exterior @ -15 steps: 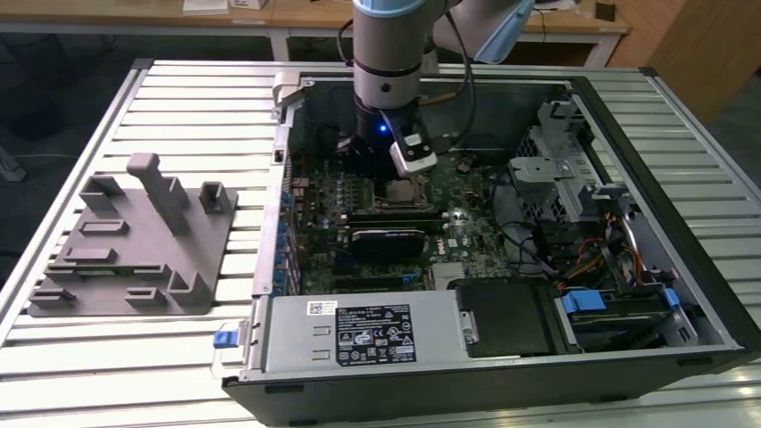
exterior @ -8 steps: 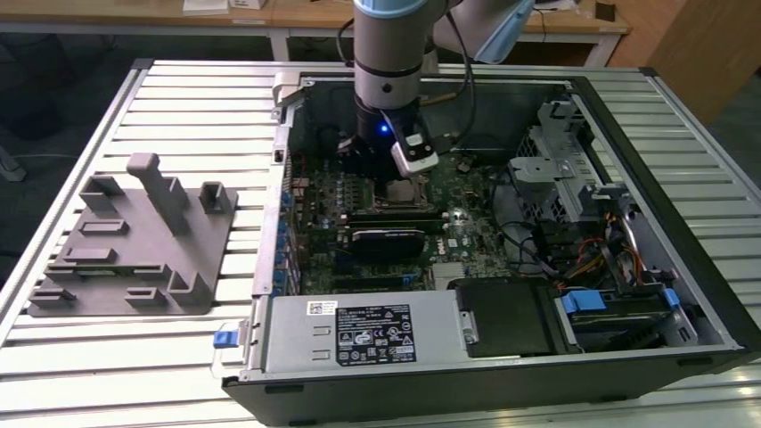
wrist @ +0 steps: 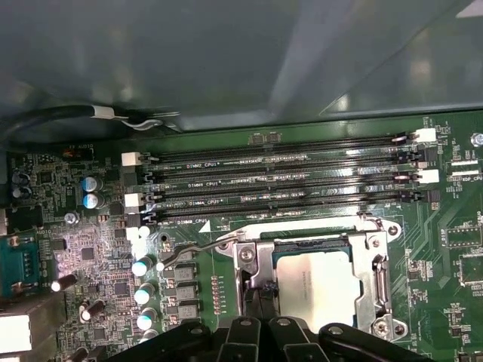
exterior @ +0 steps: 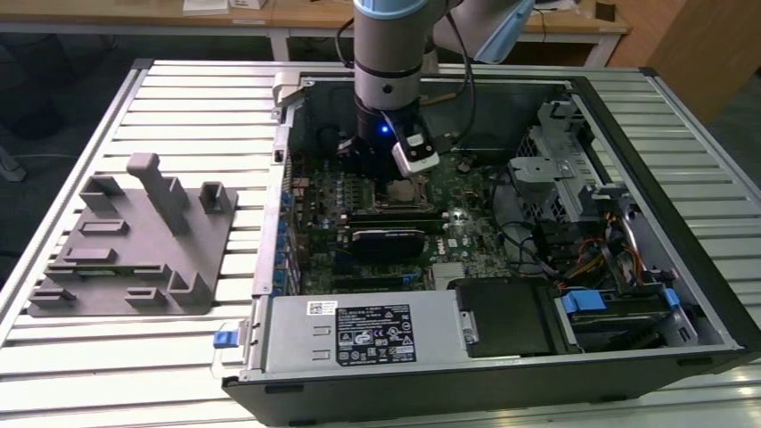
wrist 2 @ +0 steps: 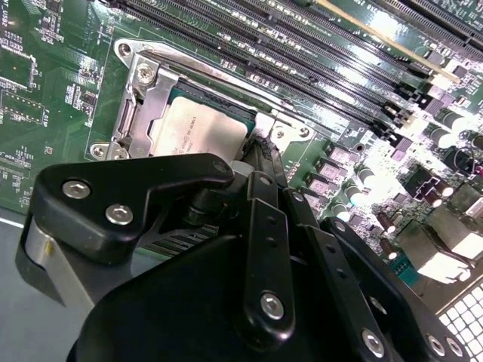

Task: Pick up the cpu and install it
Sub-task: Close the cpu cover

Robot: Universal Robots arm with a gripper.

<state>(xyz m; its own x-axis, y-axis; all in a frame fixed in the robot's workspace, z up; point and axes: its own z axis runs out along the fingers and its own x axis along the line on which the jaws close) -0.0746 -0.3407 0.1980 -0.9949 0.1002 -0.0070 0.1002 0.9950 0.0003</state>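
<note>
Second wrist view has the gripper low over the motherboard, its jaws drawn together with nothing visible between them and its tips at the edge of the metal socket frame. The cpu lies flat inside that frame, just beside the tips and not held. It looks seated in the socket, its pale lid showing through the frame's window. It is so nearly square that it has no long axis to speak of, and the one arm stands right over it. In the first wrist view a thin bent socket lever juts from the frame, on the other side of the tips from the cpu. Beyond the socket run the black memory slots. Faint print marks the cpu's lid and small white lettering sits by the slots. In the exterior view a white label lies on the power supply of the open computer case, and the grey fixture rests well apart on the slatted surface
</note>
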